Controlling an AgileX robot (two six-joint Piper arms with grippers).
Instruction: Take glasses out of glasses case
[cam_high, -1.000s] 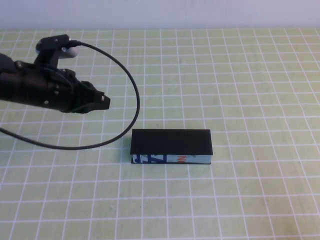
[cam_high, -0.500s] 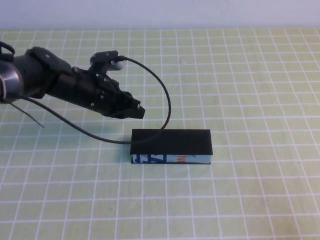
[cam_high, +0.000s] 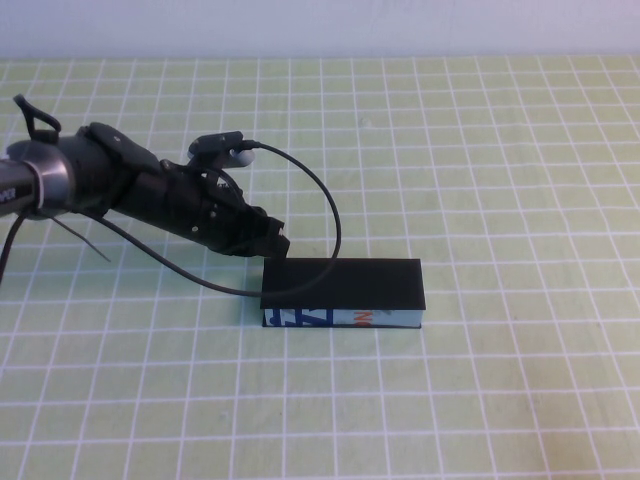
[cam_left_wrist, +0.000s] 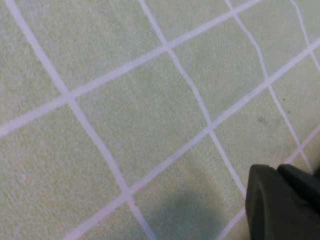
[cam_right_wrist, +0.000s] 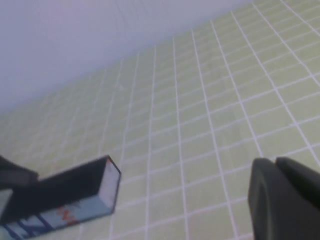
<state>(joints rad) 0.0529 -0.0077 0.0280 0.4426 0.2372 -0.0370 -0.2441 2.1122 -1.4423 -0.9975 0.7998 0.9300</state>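
1. High view first: your glasses case (cam_high: 343, 292) sits lid down near the middle of the table (cam_high: 520, 180), black lid on top, light-blue printed front facing the robot. The glasses aren't visible anywhere, so I'd guess they're inside it.

2. Your left gripper (cam_high: 272, 240) is low over the table, tip right at the case's far-left corner, touching or just short of it; I can't tell which. From this angle I honestly can't tell whether its fingers are spread or pinched together, but the left wrist view shows both fingertips closed together over bare mat.

3. Biggest risk in my opinion: the lid is flat and flush, so there's not much to hook. If you come in at the corner too low, you'll likely shove the whole case sideways or spin it instead of lifting the lid.

4. Nothing is pinning the case. The right gripper (cam_right_wrist: 285, 200) is well off to the right, only its fingertips showing in its own wrist view, closed together there too. A light box like that could slide.

5. Watch the cable (cam_high: 318, 200) looping from the left arm down to the case's back edge; it could snag or drag the lid.
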